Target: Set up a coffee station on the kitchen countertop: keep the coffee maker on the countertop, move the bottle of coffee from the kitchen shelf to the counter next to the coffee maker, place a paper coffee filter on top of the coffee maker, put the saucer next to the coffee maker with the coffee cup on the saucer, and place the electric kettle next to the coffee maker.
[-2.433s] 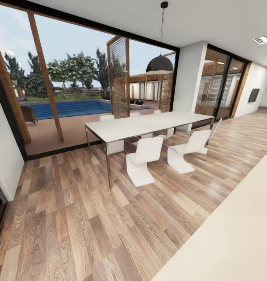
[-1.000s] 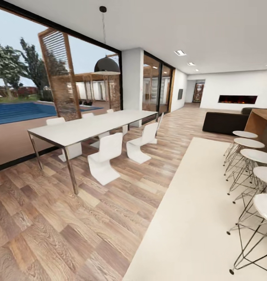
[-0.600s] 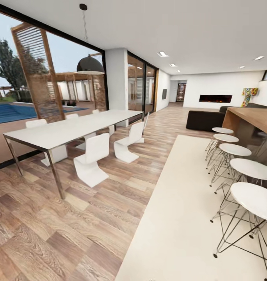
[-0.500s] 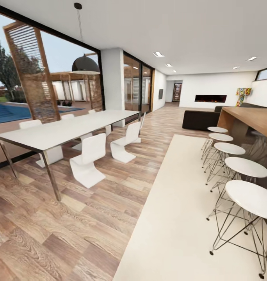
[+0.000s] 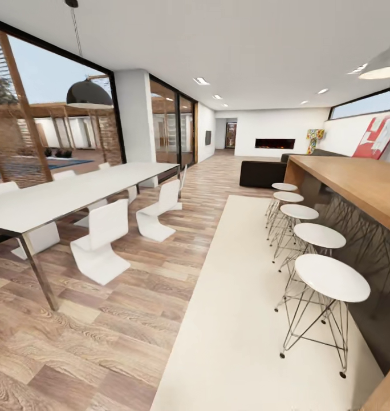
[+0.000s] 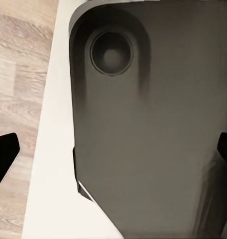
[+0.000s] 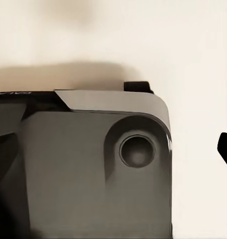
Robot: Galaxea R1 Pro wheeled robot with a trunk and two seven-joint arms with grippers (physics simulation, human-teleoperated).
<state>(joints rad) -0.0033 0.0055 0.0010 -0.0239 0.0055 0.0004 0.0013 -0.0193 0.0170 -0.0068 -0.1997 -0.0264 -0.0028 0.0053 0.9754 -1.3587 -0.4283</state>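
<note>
Left gripper [image 6: 113, 152]: two black fingertips [image 6: 5, 155] sit at opposite edges of the left wrist view, well apart, nothing between them. Behind the gap are the robot's own dark base [image 6: 153, 164], then the cream rug [image 6: 51, 149], then the wood floor [image 6: 19, 74].

Right gripper [image 7: 113, 152]: one black tip [image 7: 226, 148] stands out against the rug. Its partner is lost against the dark base, so you cannot tell from this whether the fingers are apart or together. Nothing is seen held.

Both arms hang low over the base, pointing down at the rug.

Which way the coffee maker, bottle of coffee, filter, saucer, cup and kettle lie from your fingers cannot be told here. The same goes for their long axes and for which arm is nearer. My read is that you are in transit and the next move is driving, not reaching.

Counts, head view, going outward:
- Bar stools [image 5: 330, 277]: five, in a row off to the right-arm side.
- Wooden bar top [image 5: 360, 185]: one, just behind the stools. I can't tell if it belongs to the kitchen.
- White dining table [image 5: 58, 197]: one, off to the left-arm side.
- White chairs [image 5: 101, 245]: two clear on the near side, with more beyond that I can't count firmly.
- Pendant lamps: one black [image 5: 89, 94], one pale [image 5: 383, 65].
- Dark sofa [image 5: 262, 173]: one, far ahead.
</note>
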